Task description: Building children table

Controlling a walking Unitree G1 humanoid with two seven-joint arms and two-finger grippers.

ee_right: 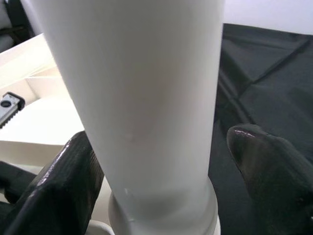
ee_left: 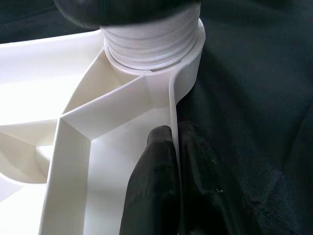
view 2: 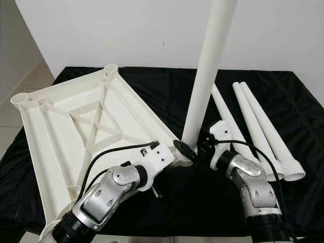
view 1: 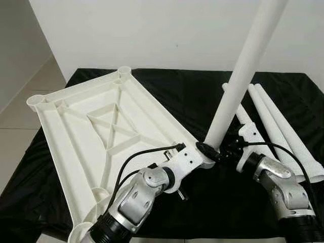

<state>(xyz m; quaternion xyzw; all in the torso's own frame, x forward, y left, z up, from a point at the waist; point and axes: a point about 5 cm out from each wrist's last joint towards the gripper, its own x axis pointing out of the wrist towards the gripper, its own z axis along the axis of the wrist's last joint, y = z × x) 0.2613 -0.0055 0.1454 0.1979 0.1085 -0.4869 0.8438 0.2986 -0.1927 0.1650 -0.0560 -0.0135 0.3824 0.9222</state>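
White rigid plastic tabletop (view 1: 96,131), light; left gripper (ee_left: 173,181) pinches its rim beside the corner socket (ee_left: 156,49). Right gripper (ee_right: 161,181), parted, straddles the smooth, slippery leg (view 1: 243,71).

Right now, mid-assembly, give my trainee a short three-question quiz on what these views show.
1. True or false: the tabletop lies underside up on the black cloth.
2. How many spare table legs lie on the cloth, apart from the upright leg standing in the corner socket?
3. What does the left gripper pinch? A) the cable B) the tabletop's edge rim C) a spare leg

Key:
1. True; its ribs face up.
2. Three.
3. B; its fingers close on the thin rim beside the socket, while the right gripper straddles the upright leg's base, one finger visibly off it.
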